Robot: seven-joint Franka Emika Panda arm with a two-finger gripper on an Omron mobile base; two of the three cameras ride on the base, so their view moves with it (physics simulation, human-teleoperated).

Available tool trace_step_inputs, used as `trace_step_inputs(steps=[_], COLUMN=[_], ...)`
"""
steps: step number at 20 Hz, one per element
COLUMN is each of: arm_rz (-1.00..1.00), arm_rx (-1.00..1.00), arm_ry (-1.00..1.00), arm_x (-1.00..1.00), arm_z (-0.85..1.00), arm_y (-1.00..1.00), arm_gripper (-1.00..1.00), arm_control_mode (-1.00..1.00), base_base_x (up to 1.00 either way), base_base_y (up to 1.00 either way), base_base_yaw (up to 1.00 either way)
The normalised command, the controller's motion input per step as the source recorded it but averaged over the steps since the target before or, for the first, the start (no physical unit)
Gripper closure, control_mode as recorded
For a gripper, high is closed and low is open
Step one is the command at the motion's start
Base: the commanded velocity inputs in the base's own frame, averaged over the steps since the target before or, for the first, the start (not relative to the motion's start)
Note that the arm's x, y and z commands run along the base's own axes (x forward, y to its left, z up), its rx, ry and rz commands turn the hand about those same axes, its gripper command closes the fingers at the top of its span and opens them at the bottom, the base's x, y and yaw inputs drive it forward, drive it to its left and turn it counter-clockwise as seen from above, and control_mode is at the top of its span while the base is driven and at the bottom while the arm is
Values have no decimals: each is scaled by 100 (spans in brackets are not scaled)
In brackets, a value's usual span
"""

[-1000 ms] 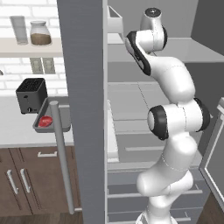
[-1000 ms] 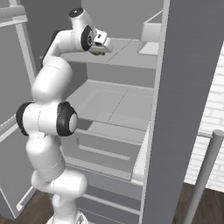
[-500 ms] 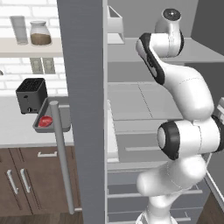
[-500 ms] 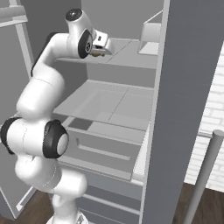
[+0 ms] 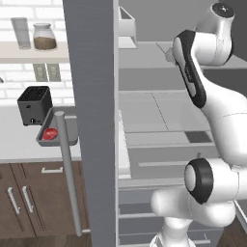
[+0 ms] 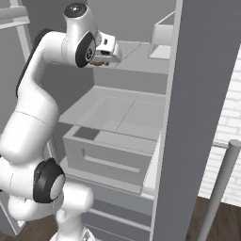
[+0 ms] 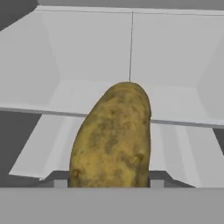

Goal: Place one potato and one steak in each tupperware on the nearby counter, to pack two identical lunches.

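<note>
Grey fridge shelves surround the arm; left of them, on the counter, a tupperware holds a steak. From the right, the hand hangs over the upper shelf. Close up, it clamps the potato; withdraw slowly, avoiding the door.

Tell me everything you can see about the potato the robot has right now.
The potato is an elongated oval with rough, mottled yellow-brown skin and darker specks. It sits lengthwise between the end effector fingers, which are shut on its near end, the far end pointing into the white fridge. From the right base view it shows as a small tan patch at the hand, above the upper shelf.
</note>
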Motion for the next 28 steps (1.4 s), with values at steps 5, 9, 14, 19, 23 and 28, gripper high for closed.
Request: trace_step_inputs(steps=[5, 9, 14, 19, 23, 28], arm_rz=[7, 6, 6, 0, 0, 0], arm_rx=[-6, -3, 0, 0, 0, 0], arm_ry=[15, 2, -4, -11, -11, -10], arm_x=[-100, -100, -100, -100, -100, -100], arm_z=[5, 0, 0, -4, -22, -2], arm_y=[0, 0, 2, 25, 40, 13], arm_gripper=[100, 100, 100, 100, 100, 100], arm_control_mode=[-100, -100, -100, -100, -100, -100], base_base_x=[0, 0, 0, 0, 0, 0], base_base_y=[0, 0, 0, 0, 0, 0], base_base_yaw=[0, 0, 0, 0, 0, 0])
